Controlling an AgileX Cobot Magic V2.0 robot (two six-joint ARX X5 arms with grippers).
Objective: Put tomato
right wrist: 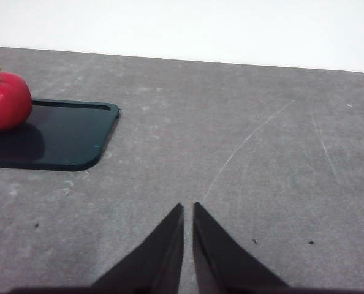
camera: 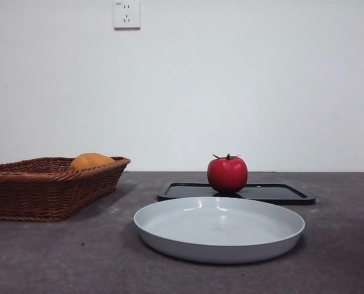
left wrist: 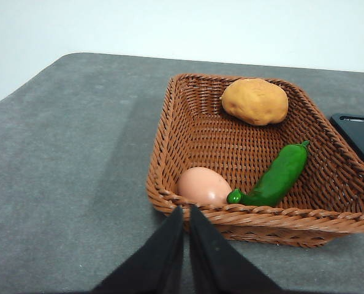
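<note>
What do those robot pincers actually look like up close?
Each end effector, left and right, is a pair of plain matte black fingers, broad at the base and tapering to narrow pointed tips. No cables, markings or other colours show in the wrist views.

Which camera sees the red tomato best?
The front view: the whole tomato shows, stem and all, sitting on the black tray behind the grey plate. The right wrist view cuts it off at the picture's edge. The left wrist view misses it entirely.

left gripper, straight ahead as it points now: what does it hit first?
Most likely the near rim of the wicker basket, right ahead of the left gripper, whose fingers look shut. The egg lies just behind that rim. Depth is uncertain.
</note>
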